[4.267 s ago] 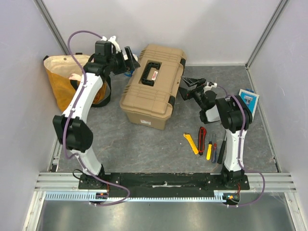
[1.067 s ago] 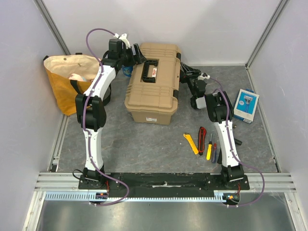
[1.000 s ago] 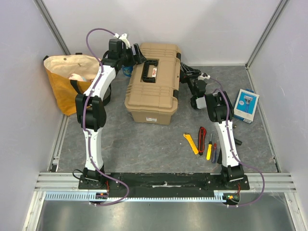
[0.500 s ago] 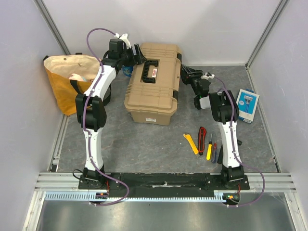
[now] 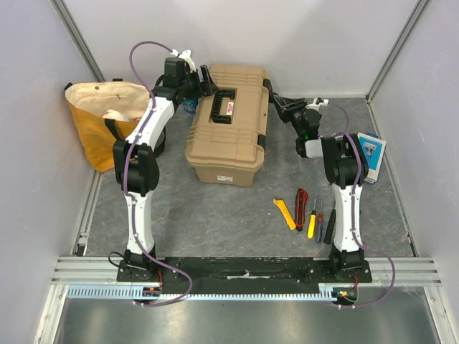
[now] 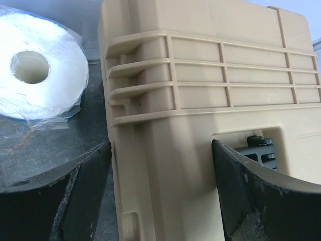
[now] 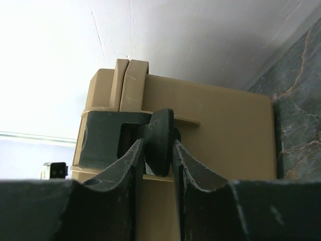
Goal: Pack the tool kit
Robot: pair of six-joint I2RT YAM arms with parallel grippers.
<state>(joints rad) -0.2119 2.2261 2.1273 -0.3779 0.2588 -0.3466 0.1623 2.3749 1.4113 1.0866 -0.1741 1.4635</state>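
Your right gripper is pinching the black plastic latch on the right end of the closed tan ribbed plastic toolbox. Your left gripper is straddling its left end, jaws wide apart. You're unlatching, so next you're pulling that latch outward.

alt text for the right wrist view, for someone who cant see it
The right gripper pinches a black latch on the end of the tan toolbox between its two dark fingers, seen close up. A white wall rises behind, with grey marbled floor at right.
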